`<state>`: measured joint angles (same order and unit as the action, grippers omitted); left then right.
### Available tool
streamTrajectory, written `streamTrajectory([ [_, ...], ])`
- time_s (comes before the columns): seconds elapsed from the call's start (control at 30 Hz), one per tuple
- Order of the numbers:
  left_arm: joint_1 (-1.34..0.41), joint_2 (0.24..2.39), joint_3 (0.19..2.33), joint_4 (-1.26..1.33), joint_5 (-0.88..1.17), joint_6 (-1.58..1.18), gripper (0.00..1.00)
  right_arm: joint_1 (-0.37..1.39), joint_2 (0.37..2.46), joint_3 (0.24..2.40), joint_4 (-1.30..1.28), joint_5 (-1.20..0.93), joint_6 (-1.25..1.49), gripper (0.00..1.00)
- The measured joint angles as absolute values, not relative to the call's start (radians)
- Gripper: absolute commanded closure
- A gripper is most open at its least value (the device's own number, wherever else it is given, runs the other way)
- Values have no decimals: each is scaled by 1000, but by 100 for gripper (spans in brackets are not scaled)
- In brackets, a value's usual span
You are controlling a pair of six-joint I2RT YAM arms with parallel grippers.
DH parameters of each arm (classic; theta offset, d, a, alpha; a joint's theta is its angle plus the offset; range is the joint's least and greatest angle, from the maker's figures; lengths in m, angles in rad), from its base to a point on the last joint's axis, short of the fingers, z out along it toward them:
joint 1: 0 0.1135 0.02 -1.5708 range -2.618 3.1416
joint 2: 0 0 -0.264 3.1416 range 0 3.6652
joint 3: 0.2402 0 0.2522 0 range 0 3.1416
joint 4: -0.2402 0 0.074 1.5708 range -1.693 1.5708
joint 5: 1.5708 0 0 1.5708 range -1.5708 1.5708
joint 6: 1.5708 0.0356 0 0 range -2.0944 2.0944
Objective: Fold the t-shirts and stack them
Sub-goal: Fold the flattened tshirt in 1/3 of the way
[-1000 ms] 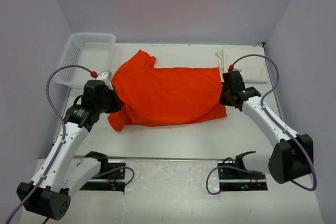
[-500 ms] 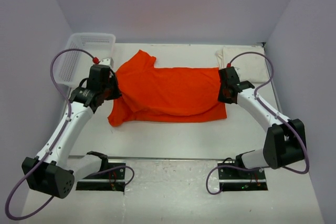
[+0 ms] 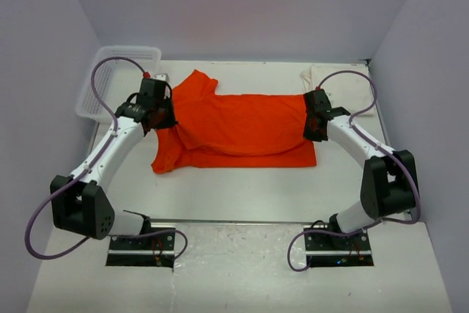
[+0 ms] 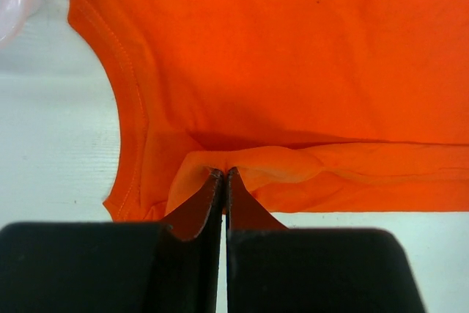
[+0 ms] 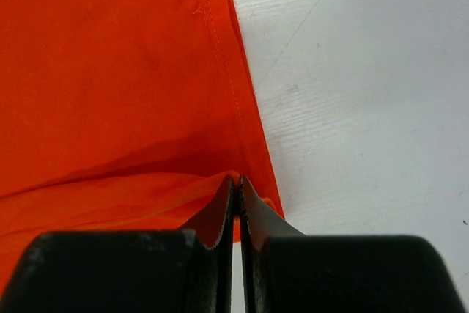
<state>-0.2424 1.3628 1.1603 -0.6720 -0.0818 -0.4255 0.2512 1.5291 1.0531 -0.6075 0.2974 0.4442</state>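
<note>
The orange-red t-shirt (image 3: pixel 242 126) lies spread across the middle of the table, its near long edge lifted and carried back over the rest. My left gripper (image 3: pixel 167 116) is shut on that edge at the sleeve end; in the left wrist view (image 4: pixel 223 174) a fold of orange cloth (image 4: pixel 293 170) is pinched at the tips. My right gripper (image 3: pixel 311 124) is shut on the same edge at the hem end, with cloth pinched at its tips (image 5: pixel 237 179). The cream-white t-shirt (image 3: pixel 344 86) lies folded at the back right corner, behind the right arm.
A white lattice basket (image 3: pixel 117 82) stands at the back left, close behind the left wrist. Grey walls close in the table on three sides. Bare white tabletop (image 3: pixel 242 192) runs between the shirt and the arm bases.
The left gripper has moved away from the near edge toward the back, carrying the shirt's near edge over the body. The shirt now looks narrower front to back.
</note>
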Motion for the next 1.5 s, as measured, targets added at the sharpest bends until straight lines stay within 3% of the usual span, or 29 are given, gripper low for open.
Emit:
streamTrajectory([
  [0.73, -242, 1569, 1258, -645, -87, -408, 100, 234, 1605, 1083, -596, 289, 429, 100],
  [1.5, -235, 1636, 1386, -649, -110, -408, 100, 208, 1605, 1118, -598, 282, 425, 100],
])
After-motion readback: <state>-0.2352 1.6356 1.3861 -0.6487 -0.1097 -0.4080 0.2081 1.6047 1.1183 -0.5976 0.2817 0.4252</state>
